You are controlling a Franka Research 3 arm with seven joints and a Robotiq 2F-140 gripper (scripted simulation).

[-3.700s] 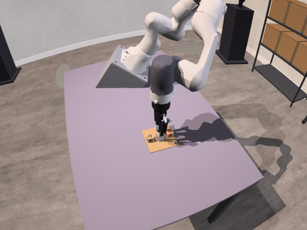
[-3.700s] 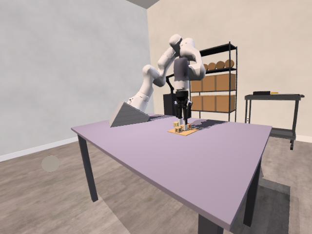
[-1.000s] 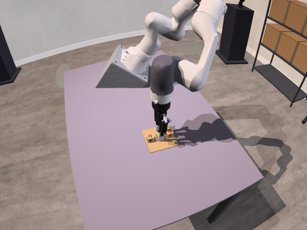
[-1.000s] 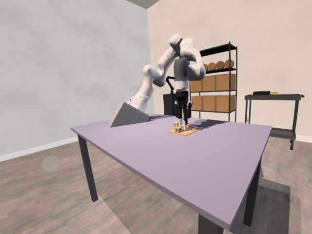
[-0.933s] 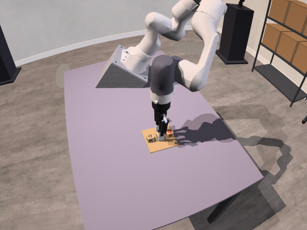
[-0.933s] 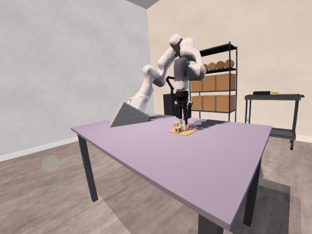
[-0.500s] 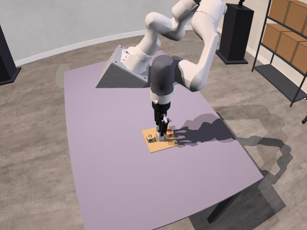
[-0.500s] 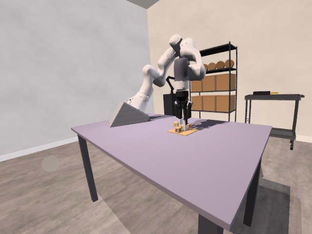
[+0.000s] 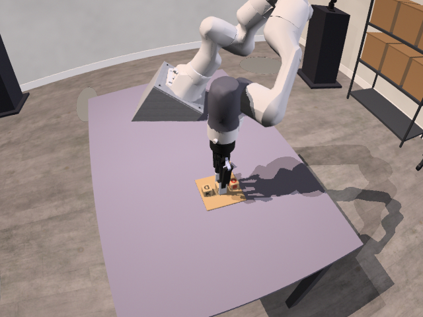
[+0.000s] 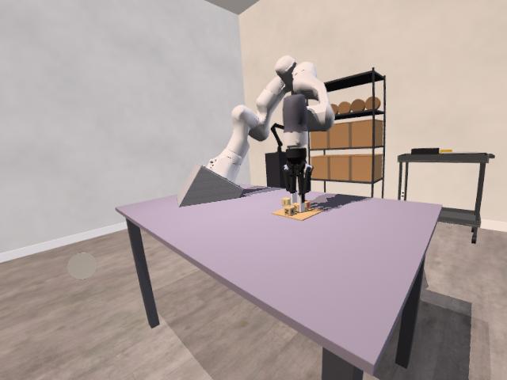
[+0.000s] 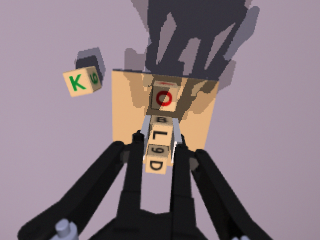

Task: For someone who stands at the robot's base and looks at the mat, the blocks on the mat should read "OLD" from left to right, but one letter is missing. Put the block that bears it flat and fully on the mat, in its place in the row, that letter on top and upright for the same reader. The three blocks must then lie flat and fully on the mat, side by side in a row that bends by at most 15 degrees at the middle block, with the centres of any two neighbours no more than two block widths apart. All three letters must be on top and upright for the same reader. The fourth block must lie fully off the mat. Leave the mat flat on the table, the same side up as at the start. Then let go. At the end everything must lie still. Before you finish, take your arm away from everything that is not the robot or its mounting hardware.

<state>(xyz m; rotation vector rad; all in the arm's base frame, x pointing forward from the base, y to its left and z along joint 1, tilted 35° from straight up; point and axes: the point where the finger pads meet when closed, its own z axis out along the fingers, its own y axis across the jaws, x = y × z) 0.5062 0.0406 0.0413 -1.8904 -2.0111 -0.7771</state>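
Note:
A tan mat [image 9: 222, 203] [image 10: 300, 215] [image 11: 125, 115] lies on the purple table [image 9: 153, 221]. On it stands a row of three wooden blocks. The O block [image 9: 233, 184] [image 10: 306, 203] [image 11: 163, 98] bears a red O on top. The D block [image 9: 207, 188] [image 10: 290, 210] [image 11: 156, 166] is at the other end. The L block [image 11: 160, 136] sits between them, close to both. My gripper [image 9: 222, 189] [image 10: 298, 205] [image 11: 160, 125] points straight down and is shut on the L block, at mat level. The K block [image 11: 81, 81] [image 10: 285, 201], with a green K, lies off the mat on the table.
The robot's grey wedge base [image 9: 160, 102] stands at the table's far side. A black shelf with cardboard boxes [image 10: 352, 134], a dark cart [image 10: 446, 157] and a black pedestal [image 9: 324, 44] stand on the floor away from the table.

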